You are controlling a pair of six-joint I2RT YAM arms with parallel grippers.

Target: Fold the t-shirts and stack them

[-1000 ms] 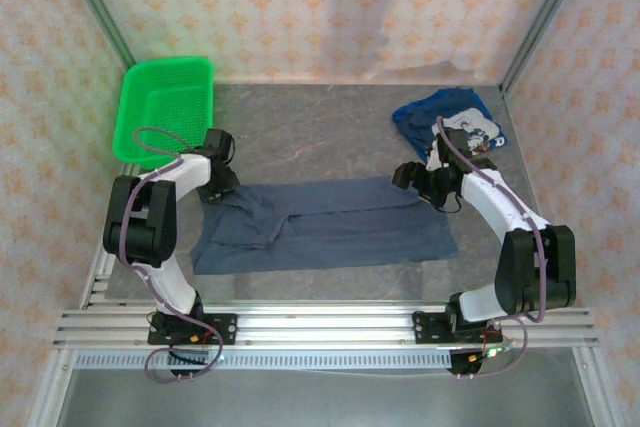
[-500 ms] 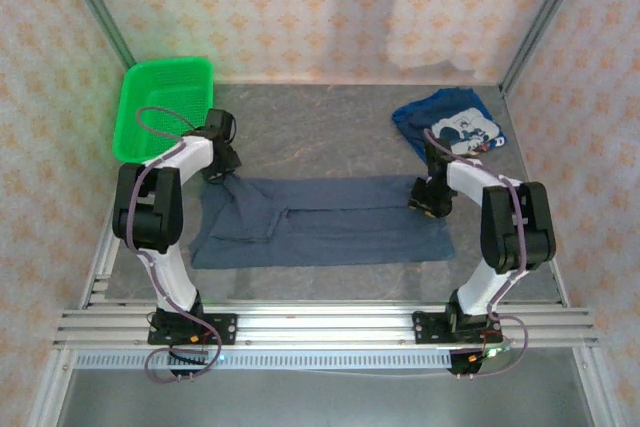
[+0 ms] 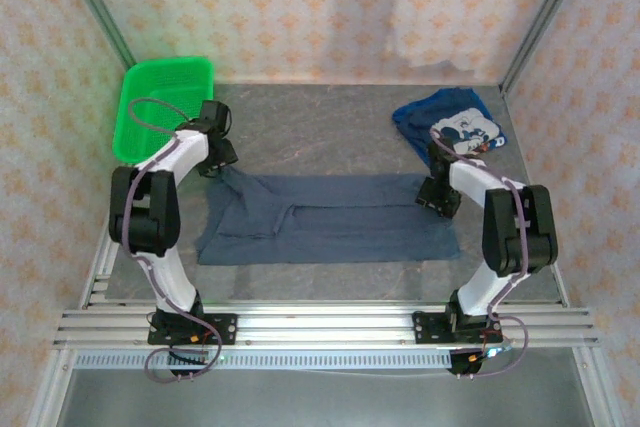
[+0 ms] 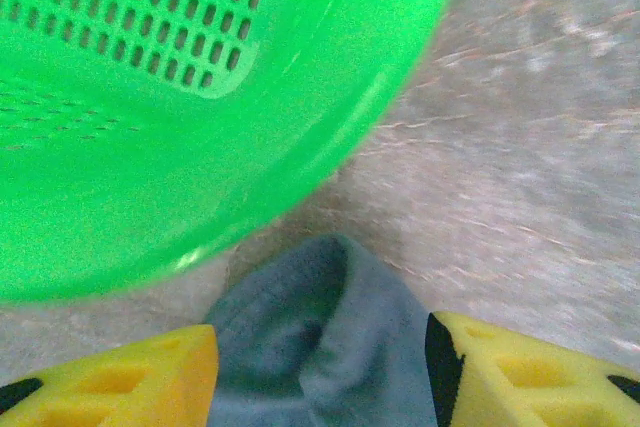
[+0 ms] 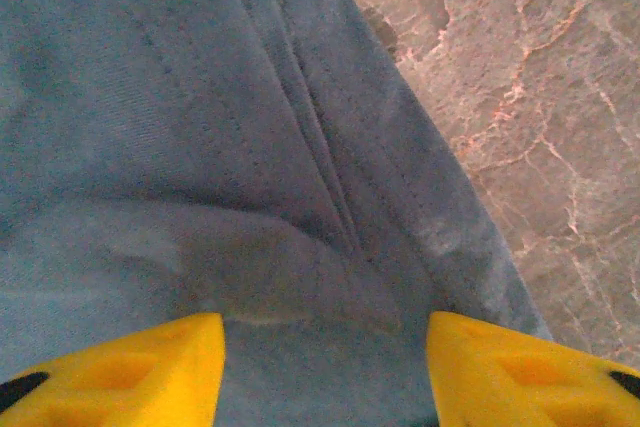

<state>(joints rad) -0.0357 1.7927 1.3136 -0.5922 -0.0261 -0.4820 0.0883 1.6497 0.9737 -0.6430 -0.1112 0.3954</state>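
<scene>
T-shirts, two of them, lie on a grey marbled table inside a booth with patterned walls. The slate-blue t-shirt is spread as a long, flat band across the middle of the table, running left to right, with a fold line along its length. The royal blue t-shirt, which has a white printed graphic, sits crumpled near the far right corner, its near corner almost reaching the first shirt's far right end. A green mesh basket stands at the far left corner.

The left gripper is at the far left corner of the slate-blue t-shirt, just beside the basket. In the left wrist view its yellow fingers stand apart, not clamped, with a soft hump of the slate-blue t-shirt rising between them and the basket wall just beyond.

The right gripper is at the far right corner of the same shirt. In the right wrist view its yellow fingers are also spread open, held low over the slate-blue t-shirt, which lies in gentle creases beneath them. The shirt's edge runs diagonally, with bare table to the right.
</scene>
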